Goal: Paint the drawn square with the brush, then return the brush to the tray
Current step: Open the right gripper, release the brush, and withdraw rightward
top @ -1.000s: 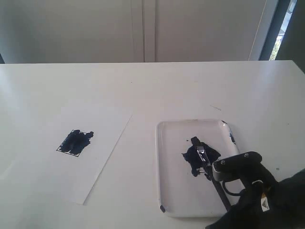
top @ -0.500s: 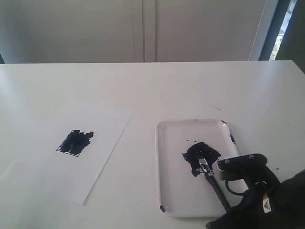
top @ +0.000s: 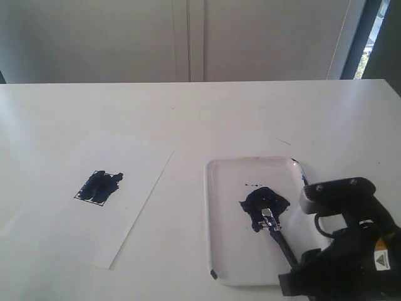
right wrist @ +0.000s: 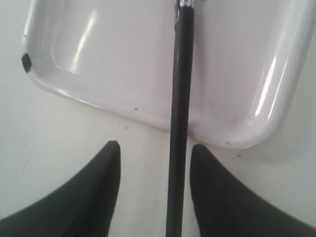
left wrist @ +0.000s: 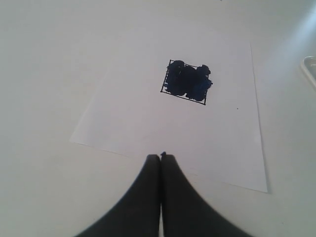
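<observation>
In the exterior view, a white table [top: 188, 119] carries a paper sheet [top: 75, 213] on the left and the tray [top: 225, 241] on the right, near each other but not touching. The drawn square [top: 99, 186] sits toward the middle of the sheet, and most of its inside is smeared dark blue. A dark blue paint blot [top: 260, 200] lies in the middle of the tray. The brush [top: 282, 243] lies in the tray with its tip in the blot. Its silver ferrule is over the lower part of the blot, and its black handle slants toward the tray's near right corner. The right arm [top: 357, 251] hangs over that corner, and its black bulk hides the end of the handle.

In the left wrist view, the left gripper [left wrist: 160, 158] hovers above the near edge of the sheet. Its two black fingers are pressed together with nothing between them. The painted square lies ahead of it, and a sliver of the tray's rim shows at the frame edge.

In the right wrist view, the right gripper [right wrist: 155, 147] has its fingers spread wide. The brush handle crosses the tray's rim and runs out between them. It lies close beside one finger and well clear of the other, so it is not clamped. The fingertips sit just outside the rim, over the table.
</observation>
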Robot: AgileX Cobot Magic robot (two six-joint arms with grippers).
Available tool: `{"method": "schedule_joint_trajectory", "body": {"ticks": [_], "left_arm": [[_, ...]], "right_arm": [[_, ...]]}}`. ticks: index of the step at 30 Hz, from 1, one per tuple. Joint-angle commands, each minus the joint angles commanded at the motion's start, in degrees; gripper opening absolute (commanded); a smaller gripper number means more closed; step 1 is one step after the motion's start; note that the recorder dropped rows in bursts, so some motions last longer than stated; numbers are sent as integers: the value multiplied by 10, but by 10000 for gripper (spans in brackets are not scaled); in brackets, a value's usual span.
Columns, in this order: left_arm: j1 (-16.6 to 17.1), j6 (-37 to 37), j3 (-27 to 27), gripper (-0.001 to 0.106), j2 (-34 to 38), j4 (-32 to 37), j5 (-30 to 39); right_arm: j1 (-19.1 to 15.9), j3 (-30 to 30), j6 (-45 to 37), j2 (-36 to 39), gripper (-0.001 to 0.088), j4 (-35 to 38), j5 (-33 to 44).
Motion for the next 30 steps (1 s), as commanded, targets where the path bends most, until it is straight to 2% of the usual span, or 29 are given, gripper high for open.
{"method": "schedule_joint_trajectory", "body": {"ticks": [6,12,15,19,30], "left_arm": [[0,-32,0,0,0,-5,20],[0,-32,0,0,0,-5,20],[0,-32,0,0,0,-5,20],[2,-30,0,0,-5,-5,19],[141,-30,0,0,-157,-5,25]], "right_arm": [[0,-8,-2,-118,433,0,-50],[0,-8,-2,-223,433,0,-171],[0,-8,-2,-255,433,0,-206],[0,-8,-2,-272,433,0,-212],[0,-8,-2,-277,433,0,-212]]}}
